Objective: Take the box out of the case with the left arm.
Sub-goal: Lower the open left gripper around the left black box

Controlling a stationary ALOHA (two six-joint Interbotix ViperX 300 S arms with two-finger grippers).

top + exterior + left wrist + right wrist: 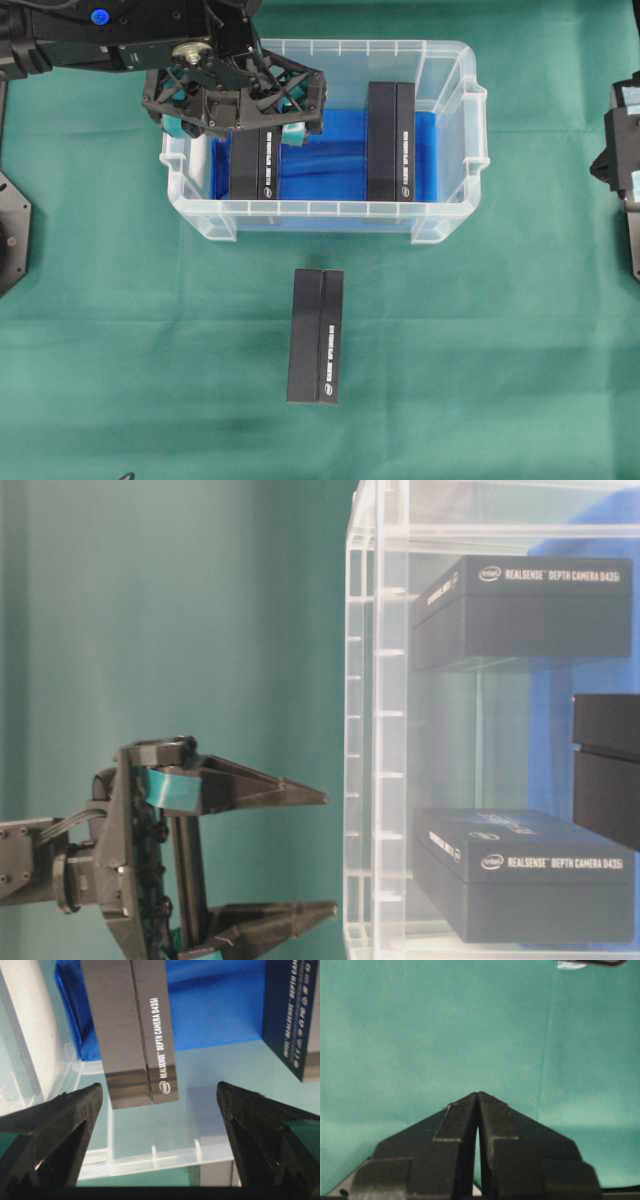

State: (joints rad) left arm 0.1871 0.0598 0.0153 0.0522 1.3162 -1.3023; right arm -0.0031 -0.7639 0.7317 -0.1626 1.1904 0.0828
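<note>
Landmark: the case, a clear plastic tub standing on the green-covered counter

Nearest the viewer in the overhead view, in front of the case and well clear of its front wall: one black box outside, lying flat on the counter, white lettering along its side

Inside the case, on the blue cloth lining the floor: two more black boxes, lying parallel and apart. Left box near the left wall; right box toward the right wall. "RealSense Depth Camera D435" legible on both through the clear wall in the table-level view

Over the left rear portion of the case: left tool, released, jaws spread wide, teal finger pads showing. Positioned above the rear end of the left box; from the wrist view, that box seen between the two spread fingers, no contact visible, nothing grasped

Right of the case, at the edge of the overhead view: part of the right arm, well apart from the tub. Right tool clenched, fingertips pressed together over bare green counter, nothing between them
</note>
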